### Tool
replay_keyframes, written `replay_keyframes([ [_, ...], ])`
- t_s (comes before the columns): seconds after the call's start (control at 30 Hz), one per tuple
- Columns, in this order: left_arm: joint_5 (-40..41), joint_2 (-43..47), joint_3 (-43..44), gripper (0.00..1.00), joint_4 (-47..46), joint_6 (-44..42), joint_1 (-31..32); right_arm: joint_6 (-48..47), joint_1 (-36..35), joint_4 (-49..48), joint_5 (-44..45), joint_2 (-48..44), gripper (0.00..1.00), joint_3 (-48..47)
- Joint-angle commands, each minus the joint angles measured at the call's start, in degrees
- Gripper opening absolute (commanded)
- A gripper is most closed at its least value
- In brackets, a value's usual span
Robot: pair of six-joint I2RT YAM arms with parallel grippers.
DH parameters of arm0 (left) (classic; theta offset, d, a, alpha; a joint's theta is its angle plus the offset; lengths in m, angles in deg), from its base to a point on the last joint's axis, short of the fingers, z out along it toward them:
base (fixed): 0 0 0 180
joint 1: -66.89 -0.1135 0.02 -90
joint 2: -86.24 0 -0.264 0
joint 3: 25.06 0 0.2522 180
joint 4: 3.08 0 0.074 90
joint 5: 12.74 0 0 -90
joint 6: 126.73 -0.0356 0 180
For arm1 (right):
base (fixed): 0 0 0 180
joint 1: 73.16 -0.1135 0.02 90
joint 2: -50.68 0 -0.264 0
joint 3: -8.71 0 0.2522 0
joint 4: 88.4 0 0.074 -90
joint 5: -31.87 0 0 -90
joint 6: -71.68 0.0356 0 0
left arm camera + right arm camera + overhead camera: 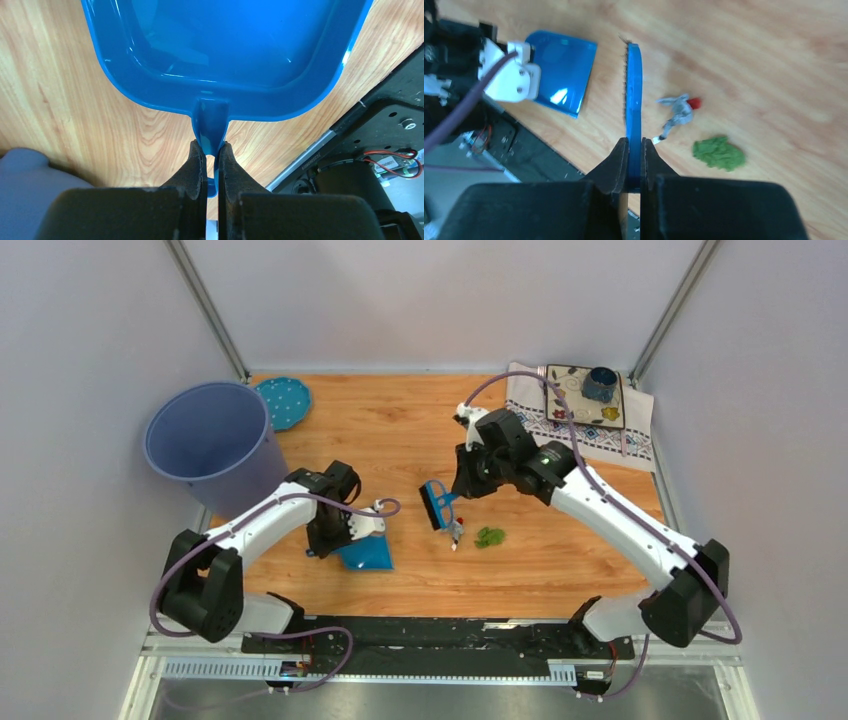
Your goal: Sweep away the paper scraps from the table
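Right gripper (635, 147) clamped on brush (634, 85); paper scraps (718, 152) just right of the bristles, toward the table's (400, 420) near edge. Left gripper (212, 150) pinching dustpan (225, 50) handle, apart from scraps.

Top cam: high at near edge, looking down over whole table (420, 430). L/R wrist cams: close, aimed at tabletop. All 3 share dustpan (559, 65).

No words or numbers can be read anywhere — only tiny marks are seen on the black rail (310, 160), too blurred.
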Motion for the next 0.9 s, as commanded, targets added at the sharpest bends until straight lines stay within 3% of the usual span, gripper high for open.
replay_keyframes([
  [0.0,-2.6,-2.5,2.6,0.0,-1.2,3.0,2.2,-2.2,2.3,4.8,16.0,-5.2,0.0,-6.3],
  [0.1,-2.2,-4.0,3.0,0.0,-2.3,4.1,5.5,-4.9,3.4,10.5,29.3,-2.1,0.0,-7.0],
  [0.2,-0.7,-6.1,3.6,0.0,-3.6,4.9,8.2,-6.9,4.5,10.0,30.7,2.1,0.0,-4.5],
  [0.37,0.7,-10.6,6.0,0.0,-4.6,5.8,10.1,-6.5,3.3,10.1,26.7,9.0,0.0,-4.1],
  [0.6,0.7,-13.2,7.2,0.0,-5.4,6.2,11.6,-5.4,-5.0,7.2,21.3,13.1,0.0,-5.1],
  [0.87,0.7,-14.1,6.8,0.0,-5.7,6.2,11.7,5.0,-8.6,-0.6,5.0,12.4,0.0,-3.7],
])
